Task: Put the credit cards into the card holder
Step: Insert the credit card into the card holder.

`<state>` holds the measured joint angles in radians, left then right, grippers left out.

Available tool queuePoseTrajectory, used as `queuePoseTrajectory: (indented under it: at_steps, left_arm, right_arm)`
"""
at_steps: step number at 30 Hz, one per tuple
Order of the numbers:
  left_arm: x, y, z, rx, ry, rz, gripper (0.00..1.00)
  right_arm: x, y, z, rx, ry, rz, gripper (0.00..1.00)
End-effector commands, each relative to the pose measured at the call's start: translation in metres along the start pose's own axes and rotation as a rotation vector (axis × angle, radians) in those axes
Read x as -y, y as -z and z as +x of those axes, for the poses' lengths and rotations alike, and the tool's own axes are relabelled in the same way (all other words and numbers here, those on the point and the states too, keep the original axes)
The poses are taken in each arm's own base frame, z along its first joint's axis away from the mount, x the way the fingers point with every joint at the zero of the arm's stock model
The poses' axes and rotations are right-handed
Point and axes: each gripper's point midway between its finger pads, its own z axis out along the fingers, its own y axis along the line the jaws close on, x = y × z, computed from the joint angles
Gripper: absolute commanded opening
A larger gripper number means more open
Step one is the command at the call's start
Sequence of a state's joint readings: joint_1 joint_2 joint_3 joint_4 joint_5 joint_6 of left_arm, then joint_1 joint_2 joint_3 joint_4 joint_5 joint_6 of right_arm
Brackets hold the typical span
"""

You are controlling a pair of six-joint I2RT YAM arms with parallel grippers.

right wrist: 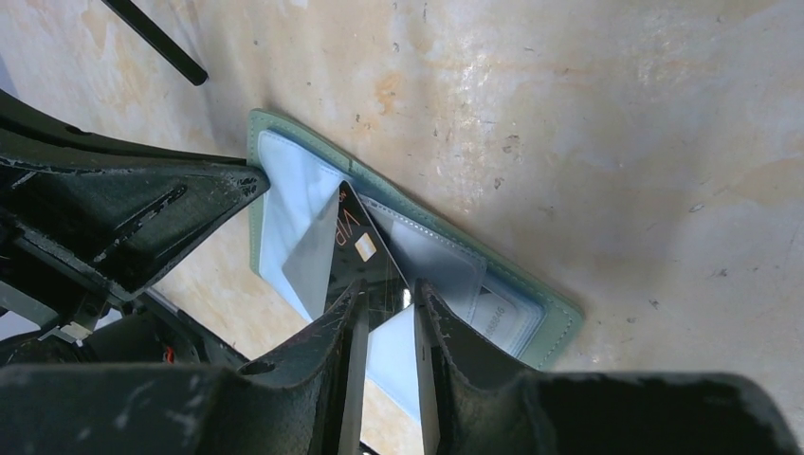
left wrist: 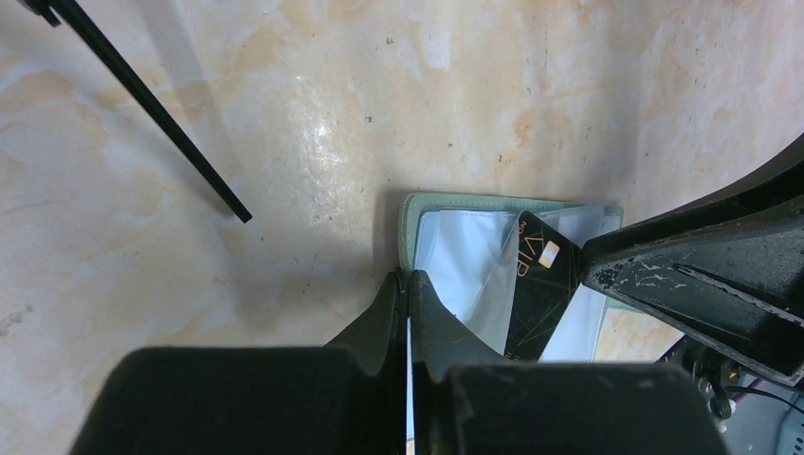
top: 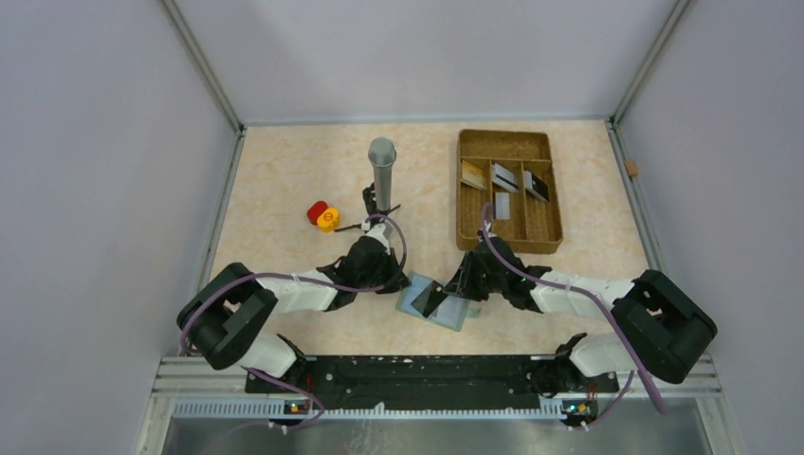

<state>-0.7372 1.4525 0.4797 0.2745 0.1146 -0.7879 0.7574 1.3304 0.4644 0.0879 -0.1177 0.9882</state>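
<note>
looking down from the top cam: wallet (top: 455,314) is lying open on the table (top: 284,190), close to the arm bases, w/ both grippers meeting over it. left gripper (top: 403,282) is reaching in at its left edge, right gripper (top: 460,284) at its right. black card (top: 429,299) is sitting tilted on the open panels btwn them. other cards (top: 502,177) are lying in the brown tray (top: 462,190) further back on the right, well apart from the wallet.

left wrist cam: left gripper (left wrist: 408,280) is sitting w/ jaws fully closed, tips right at the wallet's (left wrist: 455,256) left rim; can't tell if they're pinching the edge. black card (left wrist: 540,284) is leaning across the light blue panel.

right wrist cam: right gripper (right wrist: 389,289) is sitting w/ jaws part open around the near end of the black card (right wrist: 356,246), its far end pointing down onto the wallet's (right wrist: 559,318) inside.
</note>
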Motion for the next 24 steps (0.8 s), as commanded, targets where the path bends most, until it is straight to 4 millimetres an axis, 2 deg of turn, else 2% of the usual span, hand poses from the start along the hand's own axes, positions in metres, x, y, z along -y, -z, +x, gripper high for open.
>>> queuePoseTrajectory:
  at_steps: [1, 11, 16, 24]
  left_arm:
    - [0.015, 0.002, 0.001, 0.008, 0.006, 0.067, 0.0]
    - [0.009, 0.002, 0.001, 0.021, 0.037, 0.04, 0.0]
    - [0.01, 0.002, 0.001, 0.029, 0.075, 0.05, 0.0]
    - [0.009, 0.001, 0.006, 0.023, 0.118, 0.059, 0.0]
  right_arm:
    - [-0.028, 0.001, -0.003, 0.019, 0.003, -0.105, 0.23]
    - [-0.012, 0.0, 0.007, 0.009, -0.06, -0.06, 0.15]
    - [-0.017, 0.008, 0.01, 0.063, -0.129, -0.159, 0.17]
    - [-0.022, 0.011, 0.01, 0.109, -0.171, -0.214, 0.22]
